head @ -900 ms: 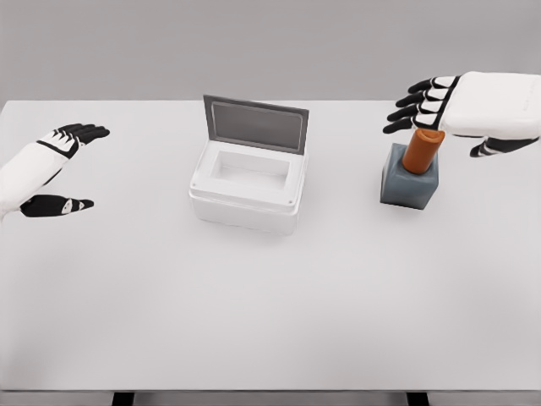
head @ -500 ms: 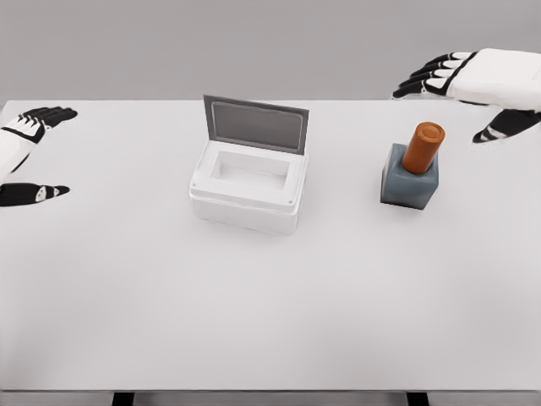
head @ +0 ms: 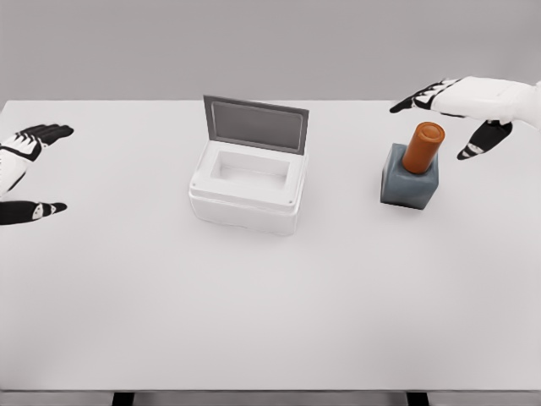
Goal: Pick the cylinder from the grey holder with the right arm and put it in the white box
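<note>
Head view: our right hand (head: 469, 101) hovers open just behind the cylinder (head: 422, 147), which stands upright in the holder (head: 408, 188), presumably ready to grasp.

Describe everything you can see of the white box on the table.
The white box is a squat rectangular tub with rounded corners, plastic-looking, thick walls and a shallow, empty hollow. Its grey lid stands open at the back edge, hinged upright. It sits near the middle of the white table, well left of the grey holder. Neither hand touches it.
</note>
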Tool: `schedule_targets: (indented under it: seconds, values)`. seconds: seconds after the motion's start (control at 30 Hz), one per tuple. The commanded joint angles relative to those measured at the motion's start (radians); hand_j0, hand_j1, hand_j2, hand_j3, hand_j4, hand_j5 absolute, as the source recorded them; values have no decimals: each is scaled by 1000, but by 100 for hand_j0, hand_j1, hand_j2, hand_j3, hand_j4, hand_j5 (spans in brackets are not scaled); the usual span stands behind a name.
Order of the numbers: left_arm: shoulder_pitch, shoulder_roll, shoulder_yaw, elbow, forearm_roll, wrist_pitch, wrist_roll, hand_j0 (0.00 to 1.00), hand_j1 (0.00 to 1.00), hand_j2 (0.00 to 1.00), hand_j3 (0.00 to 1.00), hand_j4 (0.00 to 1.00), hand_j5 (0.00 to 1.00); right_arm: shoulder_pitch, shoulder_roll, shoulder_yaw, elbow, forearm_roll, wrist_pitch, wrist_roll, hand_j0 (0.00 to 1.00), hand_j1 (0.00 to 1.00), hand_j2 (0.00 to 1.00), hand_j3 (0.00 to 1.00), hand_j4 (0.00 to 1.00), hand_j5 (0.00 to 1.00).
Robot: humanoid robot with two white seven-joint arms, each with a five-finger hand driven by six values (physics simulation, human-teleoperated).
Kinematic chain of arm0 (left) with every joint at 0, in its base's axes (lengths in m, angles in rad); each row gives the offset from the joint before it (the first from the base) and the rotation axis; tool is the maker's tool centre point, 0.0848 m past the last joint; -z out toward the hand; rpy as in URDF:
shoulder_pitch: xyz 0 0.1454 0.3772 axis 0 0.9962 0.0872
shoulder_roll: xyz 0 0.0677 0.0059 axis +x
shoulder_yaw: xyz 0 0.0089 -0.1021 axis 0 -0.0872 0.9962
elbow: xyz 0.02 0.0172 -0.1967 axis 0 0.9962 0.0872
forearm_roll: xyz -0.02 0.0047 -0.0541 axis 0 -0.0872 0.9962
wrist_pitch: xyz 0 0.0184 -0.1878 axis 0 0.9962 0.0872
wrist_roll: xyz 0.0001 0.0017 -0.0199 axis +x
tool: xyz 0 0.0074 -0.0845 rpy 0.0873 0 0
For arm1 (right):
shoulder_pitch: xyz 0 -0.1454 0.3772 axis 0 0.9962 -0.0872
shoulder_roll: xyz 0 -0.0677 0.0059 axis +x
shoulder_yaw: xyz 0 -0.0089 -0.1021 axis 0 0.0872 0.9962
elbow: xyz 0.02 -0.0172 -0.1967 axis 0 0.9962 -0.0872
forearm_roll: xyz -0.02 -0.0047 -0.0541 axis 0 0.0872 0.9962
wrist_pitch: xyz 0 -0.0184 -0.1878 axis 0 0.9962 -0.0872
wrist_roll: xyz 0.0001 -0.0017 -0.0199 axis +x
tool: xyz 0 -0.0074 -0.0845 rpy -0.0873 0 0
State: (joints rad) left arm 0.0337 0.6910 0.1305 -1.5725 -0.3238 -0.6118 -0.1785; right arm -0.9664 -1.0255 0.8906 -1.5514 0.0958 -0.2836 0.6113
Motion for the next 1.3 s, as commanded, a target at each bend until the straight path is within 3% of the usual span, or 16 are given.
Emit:
schedule_targets:
  seconds: [0.0,0.23,0.67,0.77,1.07,1.27]
  values:
    - [0,-1,-2,-9,3,1,1,100,100,100,100,100,100,0,12,24,13,30,0,0,99,99,99,99,99,99]
    - [0,-1,-5,-9,0,1,1,100,100,100,100,100,100,0,45,25,89,68,-6,0,99,99,99,99,99,99]
    - [0,-1,-3,-9,0,1,-1,100,100,100,100,100,100,-6,85,56,112,104,-54,0,97,97,97,97,97,97]
    - [0,-1,-3,-9,0,1,-1,100,100,100,100,100,100,-6,87,56,114,104,-52,0,81,81,81,81,81,81]
    - [-2,-1,-3,-8,0,1,-2,100,100,100,100,100,100,-6,87,56,145,105,-52,0,78,78,78,78,78,78]
    - [-2,-1,0,-8,-1,1,-4,100,100,100,100,100,100,-6,87,56,139,104,-52,0,54,54,54,54,54,54]
